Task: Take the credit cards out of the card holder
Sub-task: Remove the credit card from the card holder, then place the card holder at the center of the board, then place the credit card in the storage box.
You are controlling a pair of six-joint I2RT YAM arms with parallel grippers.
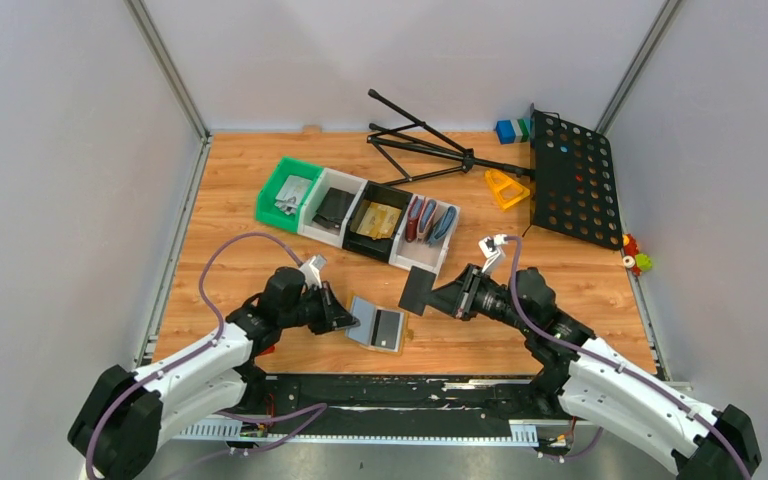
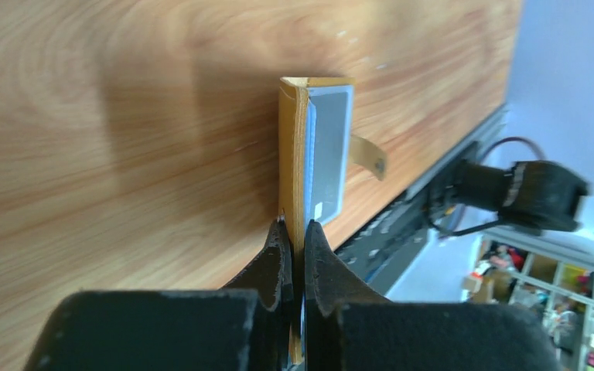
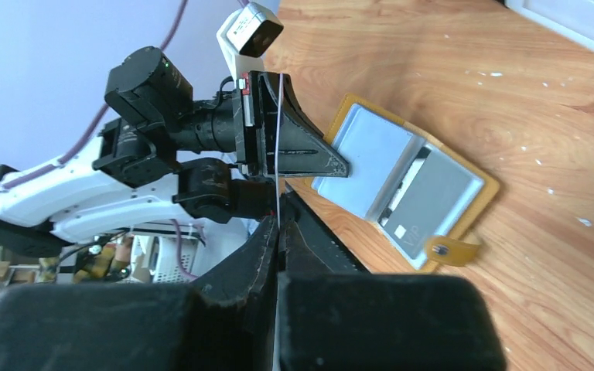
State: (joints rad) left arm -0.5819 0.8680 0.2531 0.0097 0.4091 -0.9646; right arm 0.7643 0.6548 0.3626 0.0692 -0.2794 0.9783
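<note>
The card holder (image 1: 378,323) lies open near the table's front edge, mustard outside with pale grey-blue lining, its strap and stud (image 3: 448,249) pointing to the right. A grey card (image 3: 429,197) sits in its right pocket. My left gripper (image 1: 345,320) is shut on the holder's left flap, whose edge (image 2: 294,154) runs out from between the fingertips (image 2: 295,226). My right gripper (image 1: 442,297) hangs just right of the holder, shut on one of the credit cards (image 1: 422,290). That card looks dark from above and shows edge-on (image 3: 279,116) in the right wrist view.
A row of bins stands behind: a green one (image 1: 288,192), a black one holding gold cards (image 1: 375,220), and a white one holding wallets (image 1: 430,222). A black perforated music stand (image 1: 570,178) with tripod legs (image 1: 420,140) lies at the back right, next to a yellow piece (image 1: 506,187).
</note>
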